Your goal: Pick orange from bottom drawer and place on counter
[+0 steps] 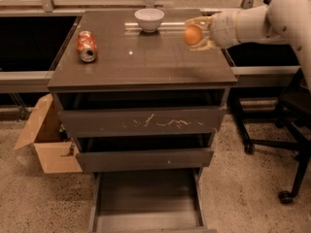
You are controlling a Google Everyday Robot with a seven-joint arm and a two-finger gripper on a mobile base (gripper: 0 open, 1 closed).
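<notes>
My gripper comes in from the right on a white arm and is shut on the orange, a small round fruit held just above the right side of the counter. The counter is the glossy grey-brown top of the three-drawer cabinet. The bottom drawer is pulled out toward the front at the cabinet's foot, and its dark tray holds nothing.
A white bowl stands at the counter's back middle. A crushed red soda can lies at its left. The top drawer front has white scratches. A cardboard box sits on the floor left; an office chair stands right.
</notes>
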